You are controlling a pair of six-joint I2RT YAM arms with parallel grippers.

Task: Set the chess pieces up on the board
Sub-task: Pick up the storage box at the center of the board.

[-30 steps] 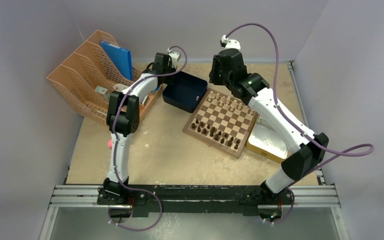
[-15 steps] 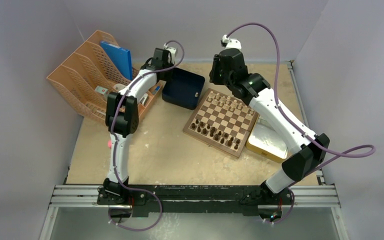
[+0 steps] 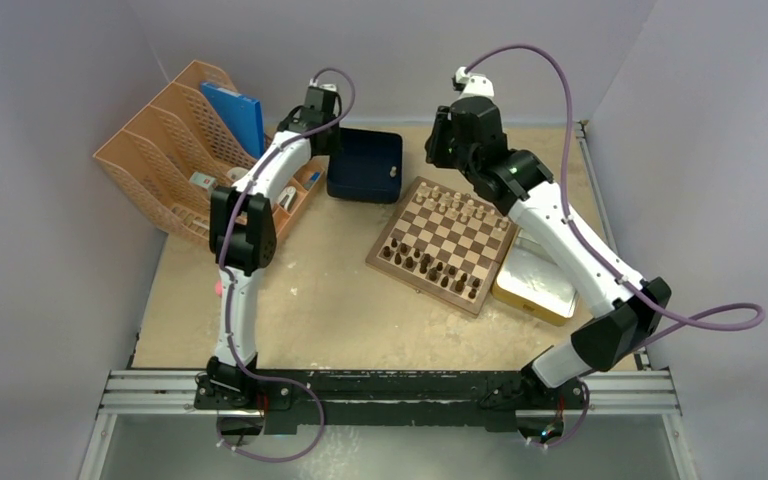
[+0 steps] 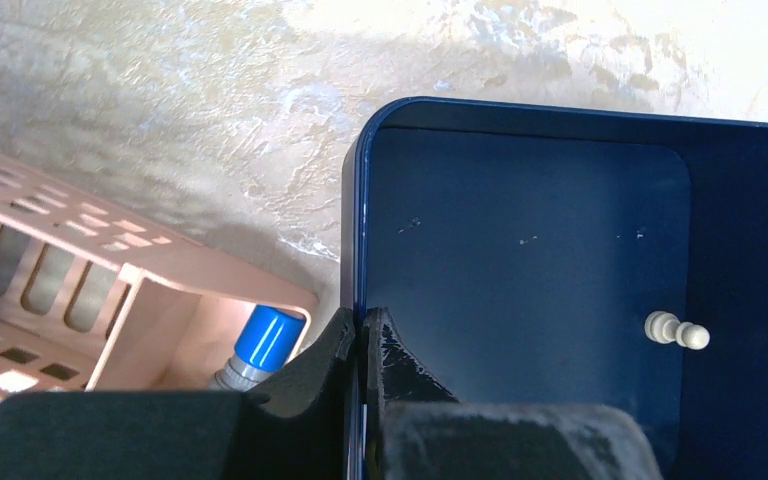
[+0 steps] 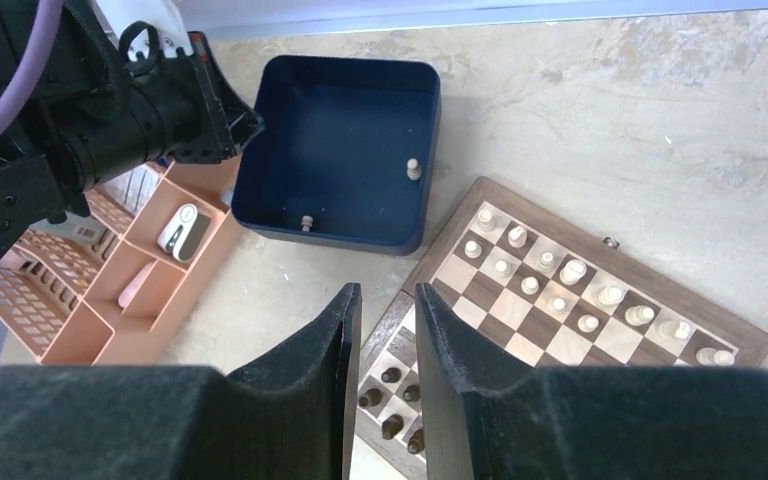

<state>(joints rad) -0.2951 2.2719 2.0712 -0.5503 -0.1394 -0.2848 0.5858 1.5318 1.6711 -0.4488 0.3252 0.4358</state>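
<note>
Left pincer: the left pincer [image 4: 362,322] is pressing its black, rough-textured fingers together on a thin side wall of the dark blue square tray [image 4: 520,230]. This is the wall nearest the organizer.
Right pincer: the right pincer [image 5: 387,298] is hanging above the table. Its blocky matte black fingers are standing slightly apart and gripping nothing.
Tray: it is showing a smooth, glossy surface with rounded corners and upright walls, and it is being held above the table beyond the board's far left corner.
Chess pieces: most of the pale cream turned-wood chess pieces [image 5: 558,282] are standing in two rows along the far edge of the board. Two more cream pieces [image 5: 413,168] are sitting well apart inside the tray, each close to a wall.
Board: the square wooden chessboard [image 3: 444,243] is lying at an angle on the table, checkered in dark brown and cream inside a brown rim.
Dark pieces: the dark brown turned pieces [image 3: 430,268] are standing along the board's near edge.
Metal tray: the shiny flat metal tray [image 3: 540,290] is lying just beside the board's right side.
Organizer: the peach perforated plastic file organizer [image 3: 175,140] is standing at the far left, with a blue folder [image 3: 235,110] in one slot.
Table: the mottled beige table [image 3: 310,300] is carrying all but the blue tray and its pieces.
</note>
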